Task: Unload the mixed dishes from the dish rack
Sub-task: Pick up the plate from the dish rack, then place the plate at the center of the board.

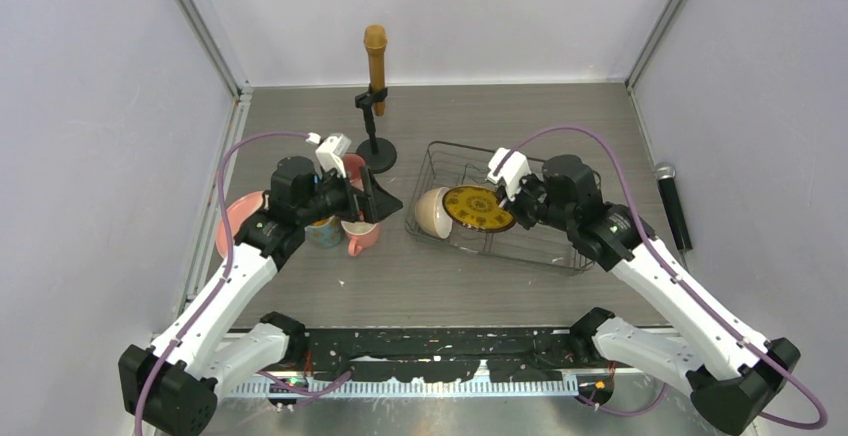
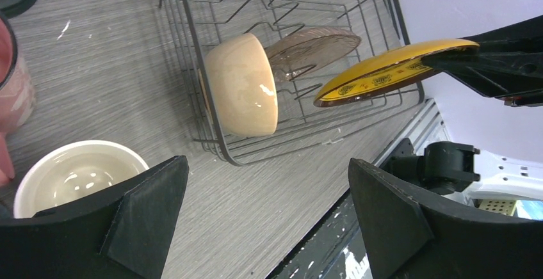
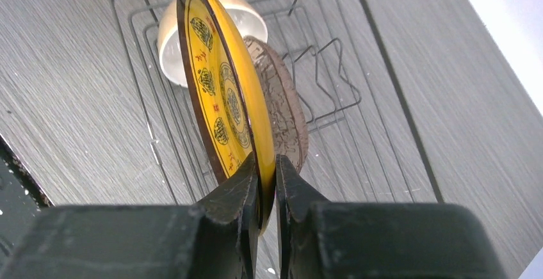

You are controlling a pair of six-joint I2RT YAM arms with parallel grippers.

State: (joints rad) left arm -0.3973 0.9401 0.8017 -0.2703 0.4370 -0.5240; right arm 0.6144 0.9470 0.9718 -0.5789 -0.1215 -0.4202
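Now the right tool (image 3: 266,164) pinches the yellow patterned plate (image 3: 218,93) by its near rim, edge-on over the dish rack (image 3: 396,87); the left tool (image 2: 266,170) gapes wide.

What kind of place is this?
Probably a robot lab booth, not a kitchen: plain walls box in the table, robot arms work at a dish rack, and a microphone stands by.

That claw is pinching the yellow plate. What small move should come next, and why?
Probably a straight lift. The right claw is shut on the rim of the yellow plate, which stands on edge over the rack, close beside a brown dish. Sliding it sideways might knock that dish.
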